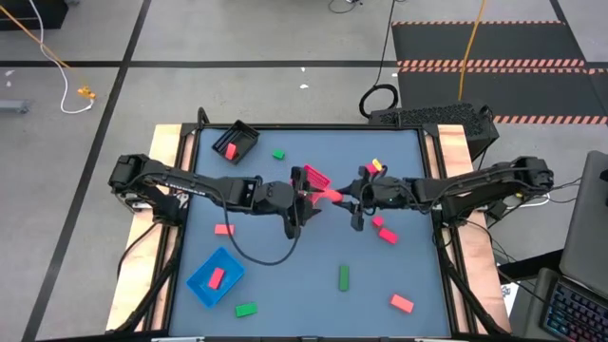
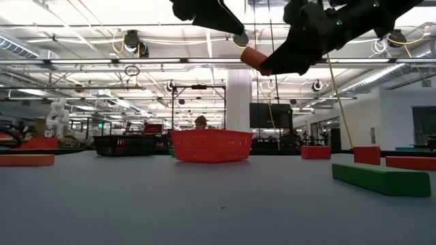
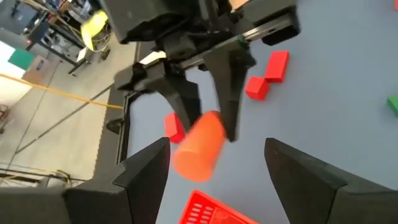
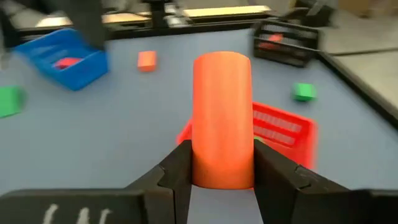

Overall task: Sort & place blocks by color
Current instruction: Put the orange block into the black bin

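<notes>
The right hand (image 4: 221,168), clamped on an orange-red cylinder (image 4: 222,118) held high just beside the red basket (image 1: 316,177), points its long axis at the nearby left hand (image 3: 214,165), whose fingers stand open and empty

Bright, even light falls from ceiling strips (image 2: 82,30) overhead, leaving only soft shadows under the arms. Around the right gripper (image 4: 221,163) its orange cylinder (image 4: 222,118) looks sharp; trays beyond it blur.
</notes>
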Robot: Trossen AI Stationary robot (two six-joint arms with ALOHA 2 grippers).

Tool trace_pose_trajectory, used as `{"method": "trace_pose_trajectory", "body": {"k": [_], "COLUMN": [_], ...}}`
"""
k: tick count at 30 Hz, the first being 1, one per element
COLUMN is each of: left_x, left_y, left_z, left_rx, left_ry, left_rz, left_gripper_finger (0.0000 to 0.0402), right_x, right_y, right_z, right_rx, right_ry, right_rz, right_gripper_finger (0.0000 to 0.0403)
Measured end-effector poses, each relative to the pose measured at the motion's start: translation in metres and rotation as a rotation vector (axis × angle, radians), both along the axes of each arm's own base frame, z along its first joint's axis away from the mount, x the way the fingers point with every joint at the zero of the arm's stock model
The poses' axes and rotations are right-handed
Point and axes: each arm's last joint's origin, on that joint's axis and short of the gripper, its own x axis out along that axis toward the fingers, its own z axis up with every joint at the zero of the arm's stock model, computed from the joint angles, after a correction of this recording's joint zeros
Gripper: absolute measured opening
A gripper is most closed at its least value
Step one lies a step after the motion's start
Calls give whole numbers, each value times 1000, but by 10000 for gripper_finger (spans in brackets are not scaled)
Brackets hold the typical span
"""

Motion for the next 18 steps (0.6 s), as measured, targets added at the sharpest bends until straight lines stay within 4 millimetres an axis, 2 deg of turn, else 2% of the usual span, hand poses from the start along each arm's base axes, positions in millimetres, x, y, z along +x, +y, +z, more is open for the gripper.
{"method": "trace_pose_trajectory", "body": {"k": [7, 18], "left_x": [1, 3], "left_y": [3, 13], "left_z": [-1, -5], "left_rx": [-48, -162], "left_ry": [2, 12], "left_rz": [10, 13], "left_gripper_finger": [264, 264], "right_x": [11, 15], "right_y": [7, 17], "right_z": [-6, 7], "right_rx": [-37, -94], "right_ry": [-29, -165], "right_rz": [75, 132], "right_gripper_finger": [122, 122]}}
